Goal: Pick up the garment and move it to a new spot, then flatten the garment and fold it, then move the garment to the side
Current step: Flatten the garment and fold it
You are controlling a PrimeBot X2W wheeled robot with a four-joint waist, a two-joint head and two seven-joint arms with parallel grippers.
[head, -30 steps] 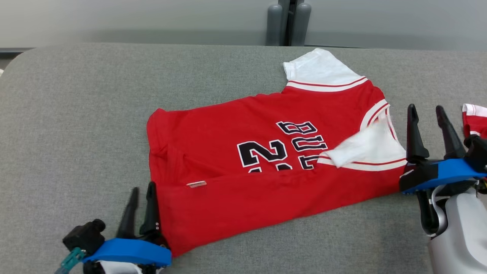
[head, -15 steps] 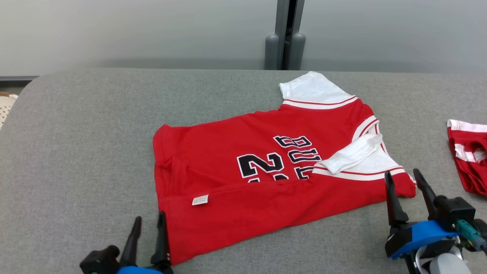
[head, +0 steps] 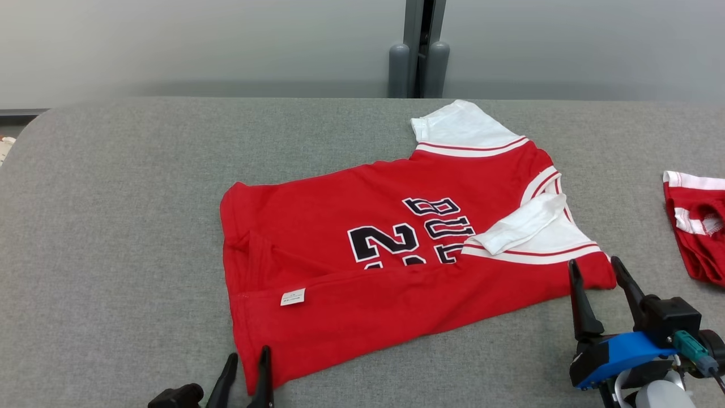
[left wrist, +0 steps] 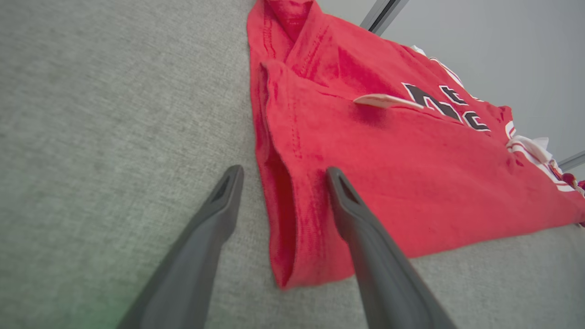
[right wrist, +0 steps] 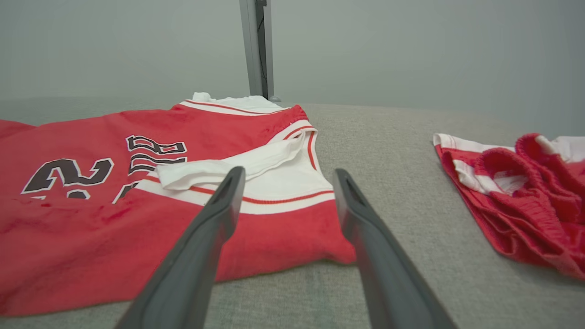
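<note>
The garment (head: pixel 368 294) is a red jersey with white sleeves and black lettering. It lies on the grey table (head: pixel 113 198) with its near long edge folded up over the body. My left gripper (head: pixel 248 356) is open at the garment's near-left corner. In the left wrist view the left gripper (left wrist: pixel 284 170) straddles the hem of the garment (left wrist: pixel 411 183) without pinching it. My right gripper (head: pixel 595 262) is open just in front of the near-right corner by the white sleeve. In the right wrist view the right gripper (right wrist: pixel 289 170) points at the garment (right wrist: pixel 68 228).
A second red and white piece, bunched shorts (head: pixel 699 226), lies at the table's right edge, also seen as red shorts (right wrist: pixel 512 196) in the right wrist view. A grey post (head: pixel 419 56) stands behind the table's far edge. Bare grey cloth stretches to the left.
The head view has shifted. My left fingers have spread wider at the near-left corner. My right gripper has drawn back from beside the collar to the near-right corner.
</note>
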